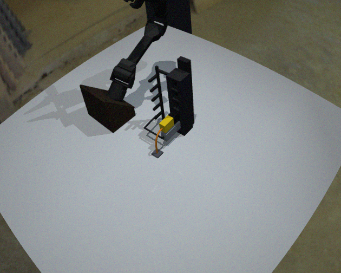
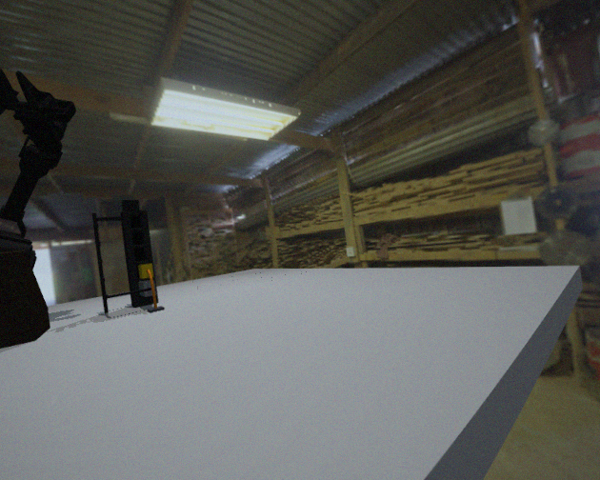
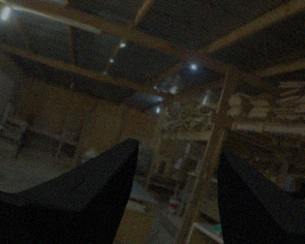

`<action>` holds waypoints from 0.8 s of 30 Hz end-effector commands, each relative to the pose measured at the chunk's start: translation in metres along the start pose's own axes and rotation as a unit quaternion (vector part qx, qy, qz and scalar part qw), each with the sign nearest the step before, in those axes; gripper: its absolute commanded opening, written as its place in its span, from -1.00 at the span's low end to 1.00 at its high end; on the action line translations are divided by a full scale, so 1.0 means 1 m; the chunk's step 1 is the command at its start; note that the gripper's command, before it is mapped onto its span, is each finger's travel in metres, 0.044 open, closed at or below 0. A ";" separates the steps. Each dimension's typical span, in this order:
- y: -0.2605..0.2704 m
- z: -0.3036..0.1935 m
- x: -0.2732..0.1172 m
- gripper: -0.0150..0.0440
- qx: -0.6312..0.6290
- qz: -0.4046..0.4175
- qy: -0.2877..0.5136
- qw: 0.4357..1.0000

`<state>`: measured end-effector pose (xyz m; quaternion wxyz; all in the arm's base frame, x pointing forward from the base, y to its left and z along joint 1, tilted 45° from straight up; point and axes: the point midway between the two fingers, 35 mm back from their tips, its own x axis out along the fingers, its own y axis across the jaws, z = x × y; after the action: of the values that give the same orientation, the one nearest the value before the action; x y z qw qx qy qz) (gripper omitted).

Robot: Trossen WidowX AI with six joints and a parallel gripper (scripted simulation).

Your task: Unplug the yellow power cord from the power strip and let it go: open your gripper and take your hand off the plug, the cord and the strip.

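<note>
- Sitting at frame centre, the yellow plug (image 1: 166,123) was not yet out of the power strip (image 1: 181,97); all steps remained.
- The gripper (image 2: 10,85), upper left, stood partly open, empty, well apart from the plug.

I am seeing one robot arm (image 1: 141,46) reaching over one white table (image 1: 223,176), one black power strip (image 1: 181,97) standing upright, one yellow plug (image 1: 166,123) sitting in it, one orange cord (image 1: 156,141) trailing down, one dark wedge block (image 1: 106,107), one black pegged rack (image 1: 158,93)
</note>
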<state>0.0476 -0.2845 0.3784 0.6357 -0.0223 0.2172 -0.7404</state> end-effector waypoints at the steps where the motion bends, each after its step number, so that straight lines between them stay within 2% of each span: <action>1: 0.070 -0.028 0.019 0.05 -0.010 0.112 0.067 0.991; 7: 0.152 -0.077 0.022 0.05 -0.014 0.231 0.178 0.956; 14: 0.235 -0.150 -0.005 0.05 -0.022 0.338 0.353 0.872; 19: 0.276 -0.208 -0.044 0.05 -0.030 0.371 0.496 0.785; 24: 0.299 -0.263 -0.094 0.05 -0.041 0.356 0.642 0.678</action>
<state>0.2549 -0.1947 0.0922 0.6441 0.4362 0.5353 -0.3291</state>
